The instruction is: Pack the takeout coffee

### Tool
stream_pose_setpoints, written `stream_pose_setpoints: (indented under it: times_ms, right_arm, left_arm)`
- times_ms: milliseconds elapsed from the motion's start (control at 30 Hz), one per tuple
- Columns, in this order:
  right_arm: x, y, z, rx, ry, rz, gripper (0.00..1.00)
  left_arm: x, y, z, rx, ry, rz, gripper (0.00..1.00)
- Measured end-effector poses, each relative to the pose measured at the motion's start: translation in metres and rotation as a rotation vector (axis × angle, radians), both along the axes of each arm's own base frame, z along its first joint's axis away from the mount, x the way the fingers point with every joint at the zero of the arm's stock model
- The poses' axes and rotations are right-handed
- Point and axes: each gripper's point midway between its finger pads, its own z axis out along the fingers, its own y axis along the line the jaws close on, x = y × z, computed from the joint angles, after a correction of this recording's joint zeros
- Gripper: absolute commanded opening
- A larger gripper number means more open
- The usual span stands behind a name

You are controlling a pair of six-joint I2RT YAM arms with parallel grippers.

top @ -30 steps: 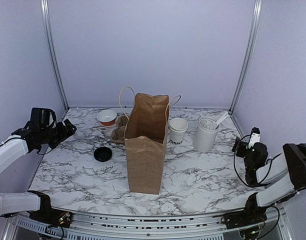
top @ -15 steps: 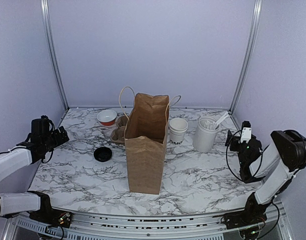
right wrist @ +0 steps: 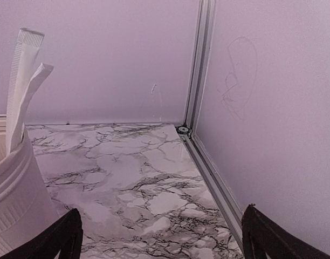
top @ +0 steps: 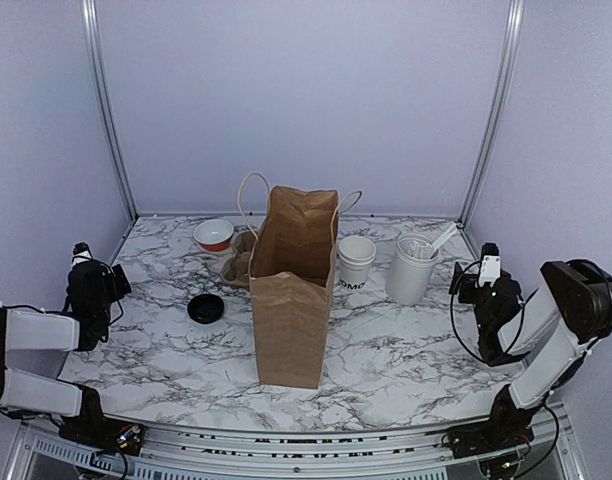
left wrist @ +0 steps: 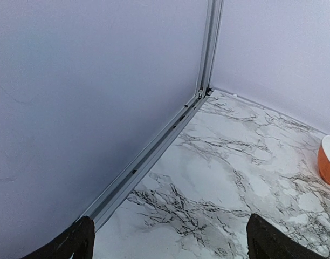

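Paper bag stands open mid-table, coffee cup just right of it and black lid lying to its left, so nothing's packed yet. Left gripper and right gripper both have their fingers spread and empty. Next up is probably grabbing the lid to cap the cup.

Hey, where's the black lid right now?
In the top view, the round black plastic lid lies flat on the marble table, left of the brown paper bag and nearer than the orange bowl.

Lettered white paper cup stands upright, uncovered, on the bench; round black lid lies flat, well apart.
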Motion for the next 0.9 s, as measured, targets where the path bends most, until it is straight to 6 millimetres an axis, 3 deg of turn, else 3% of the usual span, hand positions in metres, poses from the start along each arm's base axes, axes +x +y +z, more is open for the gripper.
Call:
stream_pose_setpoints:
  times_ms: [133,367,600,900]
  right_arm:
    - [0.000,0.000,-0.001,0.000,0.003,-0.001,1.00]
    - [0.000,-0.001,-0.001,0.000,0.004,-0.003,1.00]
    - [0.000,-0.001,-0.001,0.000,0.004,-0.003,1.00]
    - [0.000,-0.001,-0.001,0.000,0.004,-0.003,1.00]
  left_arm:
    - [-0.003,-0.003,-0.015,0.033,-0.038,-0.031,0.99]
    - [0.013,-0.028,-0.031,0.075,-0.072,-0.207,0.99]
    - [0.036,-0.031,-0.001,0.091,-0.158,-0.219,0.99]
    - [0.037,-0.031,0.000,0.093,-0.161,-0.223,0.99]
